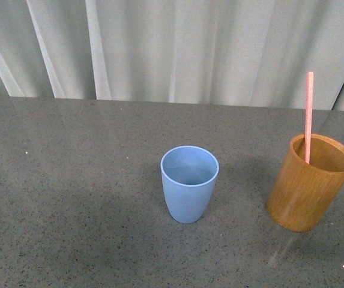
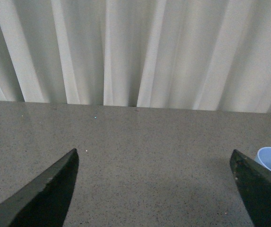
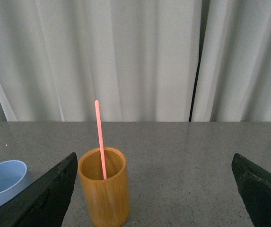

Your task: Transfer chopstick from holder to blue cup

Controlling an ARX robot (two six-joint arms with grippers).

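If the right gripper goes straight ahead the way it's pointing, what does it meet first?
Probably the holder with the chopstick, off-centre ahead of the open right gripper; depth is unclear.

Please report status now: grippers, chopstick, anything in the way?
Left gripper open, right gripper open, both empty. Chopstick standing in holder. Blue cup empty; nothing seen between them.

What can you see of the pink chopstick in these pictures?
The chopstick is one thin, straight, salmon-pink stick, faintly speckled. It stands nearly upright inside the orange-brown wooden holder, seemingly leaning on its far inner wall, and rises well above the rim. Its lower end is hidden. Only the holder touches it.
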